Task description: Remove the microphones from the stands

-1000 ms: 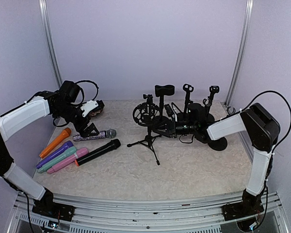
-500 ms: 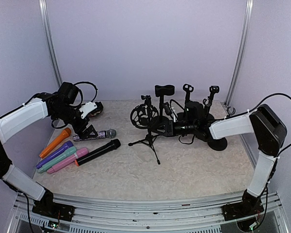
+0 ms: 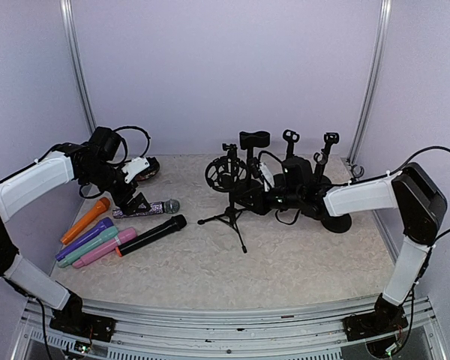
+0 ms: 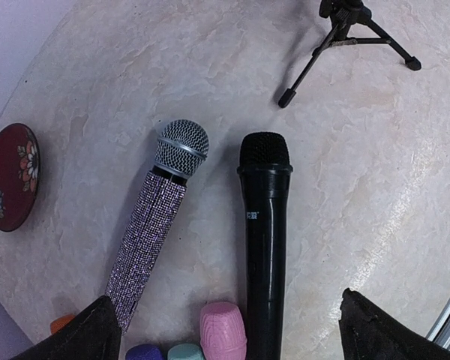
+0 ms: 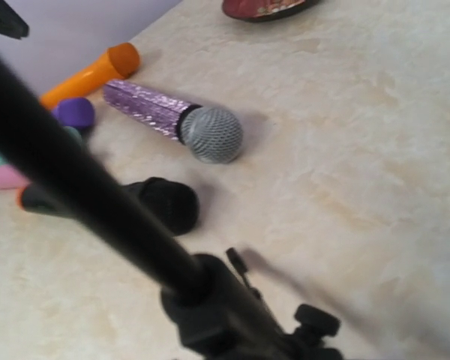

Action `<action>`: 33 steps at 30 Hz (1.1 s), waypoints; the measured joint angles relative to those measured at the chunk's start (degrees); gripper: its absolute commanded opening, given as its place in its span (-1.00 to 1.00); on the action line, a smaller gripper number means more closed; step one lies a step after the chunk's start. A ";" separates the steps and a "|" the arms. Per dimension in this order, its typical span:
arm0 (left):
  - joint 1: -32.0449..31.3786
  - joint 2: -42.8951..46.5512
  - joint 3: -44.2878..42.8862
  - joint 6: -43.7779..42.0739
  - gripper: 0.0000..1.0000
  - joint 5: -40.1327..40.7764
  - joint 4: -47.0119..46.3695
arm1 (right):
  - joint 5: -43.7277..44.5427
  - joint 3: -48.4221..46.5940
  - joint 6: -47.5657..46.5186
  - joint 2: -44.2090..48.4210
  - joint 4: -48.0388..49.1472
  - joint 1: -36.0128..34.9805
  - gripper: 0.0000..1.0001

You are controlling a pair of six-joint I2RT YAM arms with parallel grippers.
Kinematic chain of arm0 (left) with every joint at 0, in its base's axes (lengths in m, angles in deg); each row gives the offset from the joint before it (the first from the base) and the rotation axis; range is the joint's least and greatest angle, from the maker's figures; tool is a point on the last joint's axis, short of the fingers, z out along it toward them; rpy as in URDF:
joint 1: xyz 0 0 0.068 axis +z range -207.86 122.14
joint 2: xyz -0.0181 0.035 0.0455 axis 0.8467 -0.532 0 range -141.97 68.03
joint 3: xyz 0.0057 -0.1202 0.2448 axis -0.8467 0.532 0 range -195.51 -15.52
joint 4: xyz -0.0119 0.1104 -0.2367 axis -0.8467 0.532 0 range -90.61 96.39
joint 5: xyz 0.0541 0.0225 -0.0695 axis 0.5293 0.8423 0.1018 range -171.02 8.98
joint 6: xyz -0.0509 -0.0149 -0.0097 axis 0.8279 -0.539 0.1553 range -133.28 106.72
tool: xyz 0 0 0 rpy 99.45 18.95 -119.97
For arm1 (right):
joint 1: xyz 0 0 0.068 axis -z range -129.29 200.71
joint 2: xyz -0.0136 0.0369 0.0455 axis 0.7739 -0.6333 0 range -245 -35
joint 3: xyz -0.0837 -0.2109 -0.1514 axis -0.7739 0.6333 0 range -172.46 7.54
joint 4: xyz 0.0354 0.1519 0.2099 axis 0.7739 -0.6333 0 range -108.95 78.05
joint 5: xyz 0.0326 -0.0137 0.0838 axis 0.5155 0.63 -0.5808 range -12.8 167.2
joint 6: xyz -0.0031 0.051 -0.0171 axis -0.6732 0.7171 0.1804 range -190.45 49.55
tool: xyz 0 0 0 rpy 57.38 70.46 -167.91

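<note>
The round holder up top on the tripod stand [image 3: 229, 216] looks to be empty, just past the tips of the right gripper [image 3: 270, 196]; whether those fingers are clamped on anything can't be told, all black on black; the left gripper [image 4: 223, 315] is spread wide, empty, spare mics [image 4: 265, 240] lying between its fingers.
</note>
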 measured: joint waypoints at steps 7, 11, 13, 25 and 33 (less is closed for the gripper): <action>0.57 -0.02 0.00 -0.17 0.98 0.00 0.02 | 13.81 0.92 -7.52 1.40 0.09 -4.55 -0.87; 0.96 -0.02 0.00 -0.24 0.98 -0.02 0.07 | 20.52 2.14 -9.42 2.40 0.63 -6.19 -0.62; 1.07 -0.02 0.00 -0.26 0.98 -0.04 0.11 | 23.91 3.10 -10.29 3.21 0.94 -6.78 -0.46; 2.58 0.07 -0.02 -1.07 0.97 -0.28 1.51 | 28.89 7.50 -8.96 6.47 -0.24 -5.66 0.50; 2.73 0.31 -0.02 -1.27 0.98 -0.70 2.21 | 0.37 7.34 13.94 4.90 7.41 7.13 0.21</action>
